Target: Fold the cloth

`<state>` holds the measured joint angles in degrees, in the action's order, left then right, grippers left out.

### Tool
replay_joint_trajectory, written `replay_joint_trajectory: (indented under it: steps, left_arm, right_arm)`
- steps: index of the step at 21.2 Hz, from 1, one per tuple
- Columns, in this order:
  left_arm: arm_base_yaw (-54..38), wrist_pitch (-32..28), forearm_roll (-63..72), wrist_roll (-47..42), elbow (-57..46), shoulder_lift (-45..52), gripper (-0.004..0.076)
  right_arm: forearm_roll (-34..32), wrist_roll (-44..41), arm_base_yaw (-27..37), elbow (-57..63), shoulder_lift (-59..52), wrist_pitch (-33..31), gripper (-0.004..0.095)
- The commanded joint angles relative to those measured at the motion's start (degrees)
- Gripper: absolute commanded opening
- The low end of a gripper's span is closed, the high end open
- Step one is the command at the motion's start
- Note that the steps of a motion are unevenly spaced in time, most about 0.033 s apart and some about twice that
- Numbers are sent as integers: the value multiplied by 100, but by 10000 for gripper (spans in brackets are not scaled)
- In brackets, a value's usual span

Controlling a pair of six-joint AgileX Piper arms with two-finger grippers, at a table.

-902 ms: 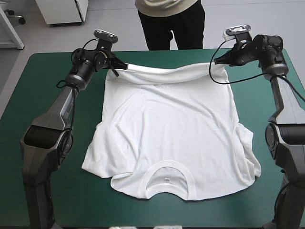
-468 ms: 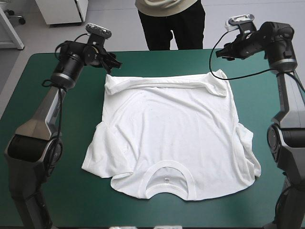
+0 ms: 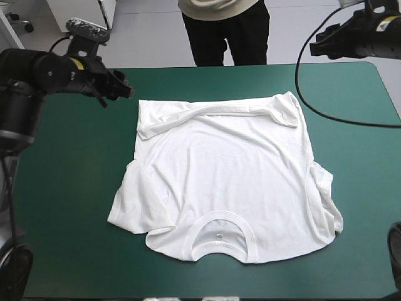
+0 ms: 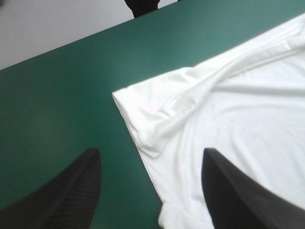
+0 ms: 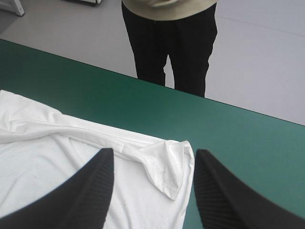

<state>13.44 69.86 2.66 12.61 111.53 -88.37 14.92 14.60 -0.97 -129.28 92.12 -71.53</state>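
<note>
Teal-green table (image 3: 62,188): T-shirt (image 3: 225,182) lies ahead of left gripper (image 4: 151,151) and right gripper (image 5: 153,151), both parted

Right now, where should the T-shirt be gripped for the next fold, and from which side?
Probably the T-shirt at its left sleeve, coming from the table's left side: the hem lies doubled over at the far edge in a band, and the sleeve sticks out as a loose flap.

Matt cloth T-shirt (image 3: 225,175), smooth teal-green cover (image 3: 69,200)
</note>
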Motion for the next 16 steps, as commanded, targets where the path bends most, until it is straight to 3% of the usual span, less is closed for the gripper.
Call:
replay_joint_trajectory:
  steps: [1, 6, 10, 16]
  left_arm:
    - [13, -31, 408, 6, -572, 878, 438]
    - [13, 58, 1586, 626, -3100, 2411, 438]
    - [13, 150, 1780, 947, -4728, 2848, 438]
    - [13, -943, 548, -276, -6058, 2849, 438]
  right_arm:
    - [87, -40, 50, 570, -991, -1, 486]
    - [109, -40, 50, 2860, -2631, 133, 486]
    - [109, -41, 50, 3710, -3297, 249, 485]
    - [246, -41, 50, 3821, -3446, 98, 486]
